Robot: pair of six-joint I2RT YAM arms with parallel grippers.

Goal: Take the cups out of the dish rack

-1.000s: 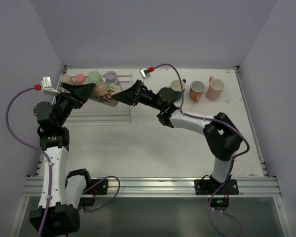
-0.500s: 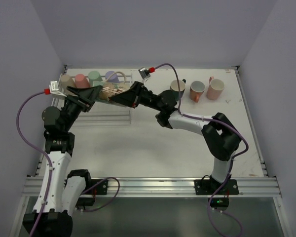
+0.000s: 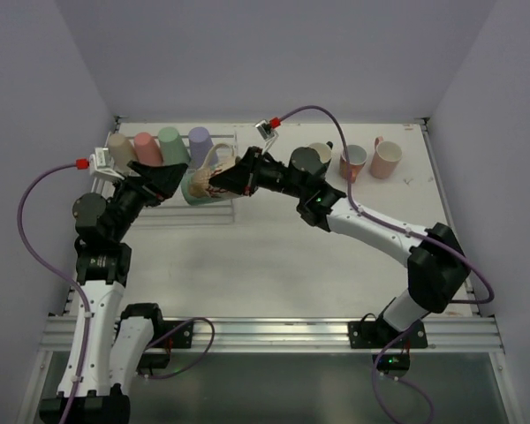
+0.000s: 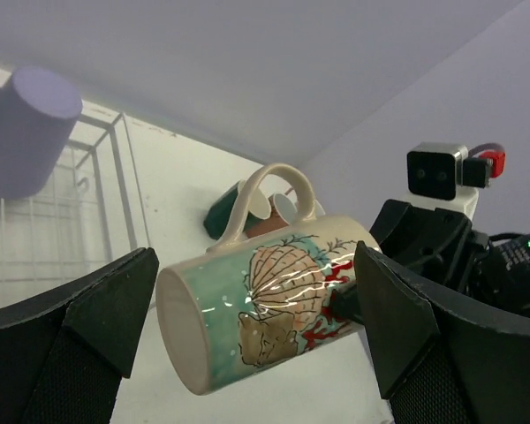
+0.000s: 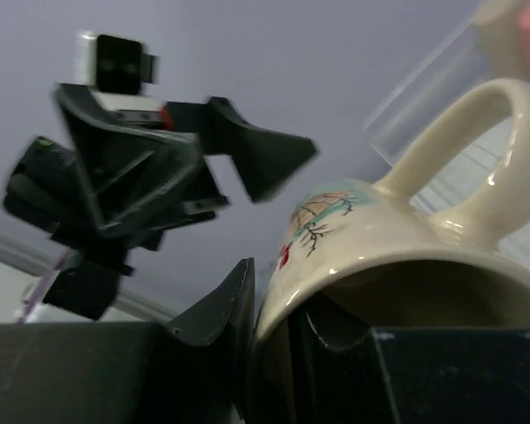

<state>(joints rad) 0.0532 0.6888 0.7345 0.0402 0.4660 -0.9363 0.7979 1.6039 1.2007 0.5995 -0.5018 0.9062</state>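
Note:
The cream cup with shell and coral print [image 3: 200,184] hangs on its side over the dish rack's [image 3: 172,210] right end, handle up. My right gripper [image 3: 228,179] is shut on its rim, one finger inside the mouth and one outside [image 5: 278,329]. My left gripper [image 3: 170,179] stands open just to the left of the cup's [image 4: 265,291] base end, its pads [image 4: 115,296] apart from the wall. Beige [image 3: 119,147], pink [image 3: 146,147], green [image 3: 171,145] and lilac [image 3: 200,141] cups stand upside down in the rack's back row.
Three cups stand on the table at the back right: dark green [image 3: 316,157], salmon [image 3: 353,162] and pink [image 3: 388,159]. The side walls run close along both table edges. The rack's wire wall [image 4: 115,177] rises just behind the held cup.
My left gripper has opened and let go of the printed cup. My right gripper has closed on its rim, and the cup now hangs from the right arm alone.

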